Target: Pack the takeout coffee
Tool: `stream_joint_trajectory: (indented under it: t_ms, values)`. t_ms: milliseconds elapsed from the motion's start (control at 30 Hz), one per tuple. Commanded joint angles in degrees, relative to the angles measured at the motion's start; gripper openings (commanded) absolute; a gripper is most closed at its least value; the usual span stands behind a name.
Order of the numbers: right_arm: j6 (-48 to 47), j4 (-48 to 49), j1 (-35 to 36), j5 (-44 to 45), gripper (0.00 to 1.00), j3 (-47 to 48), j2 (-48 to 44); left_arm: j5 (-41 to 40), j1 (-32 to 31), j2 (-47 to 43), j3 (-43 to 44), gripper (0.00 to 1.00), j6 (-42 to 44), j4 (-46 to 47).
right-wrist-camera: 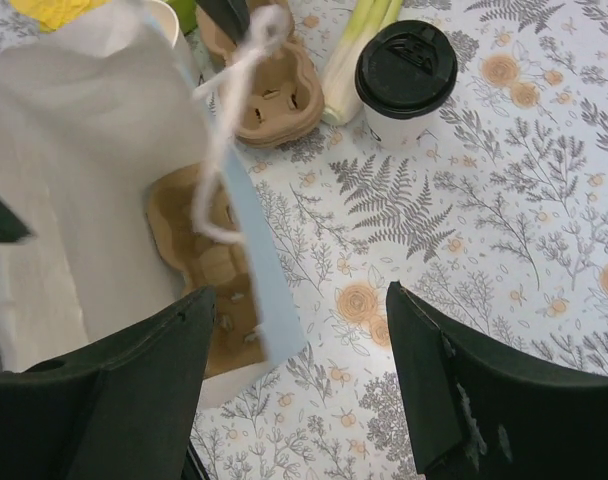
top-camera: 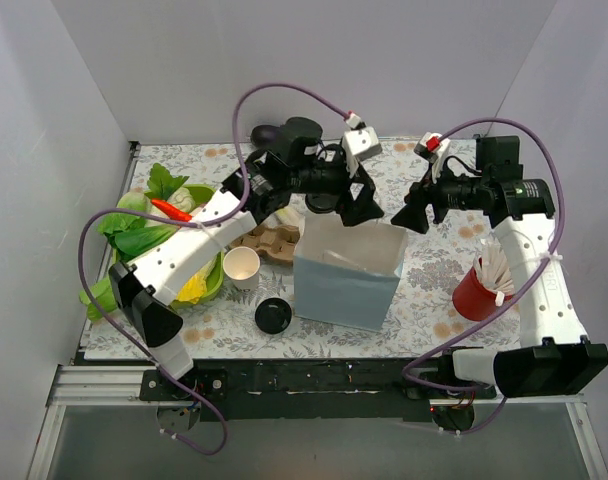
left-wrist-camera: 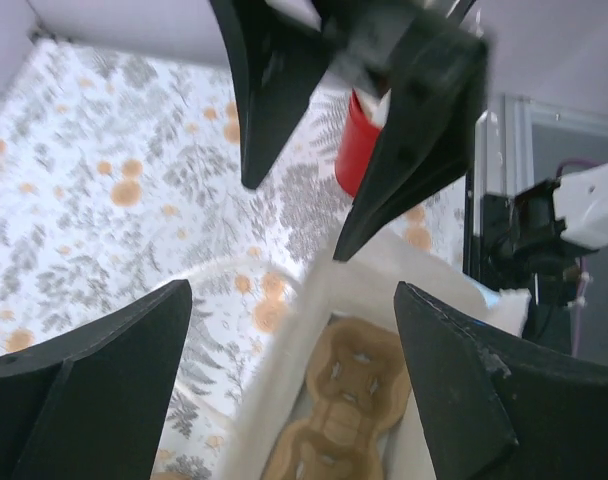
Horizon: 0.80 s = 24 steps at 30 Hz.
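Closest in its own wrist view, the right gripper [right-wrist-camera: 299, 295] has its jaws wide apart with nothing between them. Seen from overhead, it hangs just off the 2 o'clock corner of the paper bag [right-wrist-camera: 84, 160]. The left gripper [left-wrist-camera: 292, 290] is likewise spread and empty above the bag's far rim at 12 o'clock, facing the right one. I judge that the two sit there to steady the mouth and leave the drop clear.

Down in the bag lies a cardboard carrier [right-wrist-camera: 199, 255], probably so that a cup seats upright rather than tips. A white string handle [right-wrist-camera: 234, 100] loops over the opening and could snag.

Beyond the bag, at 1 o'clock in the right wrist view, the takeout coffee [right-wrist-camera: 404, 85] stands upright on the table. Its lid is on and it is apart from both grippers. A green stalk [right-wrist-camera: 359, 35] lies just beside it at 10 o'clock, and a second carrier [right-wrist-camera: 274, 105] sits at 9 o'clock.

Overhead, the left arm partly covers that spot, but the cup's lid can be picked out there. The cup's print is out of sight, and the red cup [left-wrist-camera: 356, 150] is half hidden behind the right gripper.
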Motion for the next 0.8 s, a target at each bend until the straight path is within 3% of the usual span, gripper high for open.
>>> stream_joint_trajectory:
  t_ms: [0, 100, 333, 500, 633, 767]
  values:
    - [-1.91, -1.02, 0.08, -7.49, 0.77, 4.73, 3.39, -0.49, 1.78, -6.09, 9.6, 0.84, -0.22, -5.58]
    - [-3.05, -2.42, 1.22, -10.3, 0.77, 7.36, 6.03, -5.42, 3.97, -6.53, 12.6, 0.86, 1.37, -9.8]
    - [-8.57, -7.61, 2.54, -10.05, 0.77, 13.96, 8.06, -11.57, 15.38, -8.72, 9.19, 0.86, 0.23, -14.64]
    - [-19.12, -20.94, 2.63, -12.5, 0.78, 16.78, 9.55, -8.52, 23.04, -7.67, 4.88, 0.86, -4.24, -15.09]
    - [-22.39, -20.89, 4.64, -11.37, 0.8, 11.96, 6.92, -6.66, 24.98, -7.23, 1.81, 0.86, -4.95, -11.85]
    - [-24.94, -20.36, 12.71, -7.5, 0.79, 7.56, 6.91, -5.16, 24.98, -6.09, 0.74, 0.86, -4.25, -10.52]
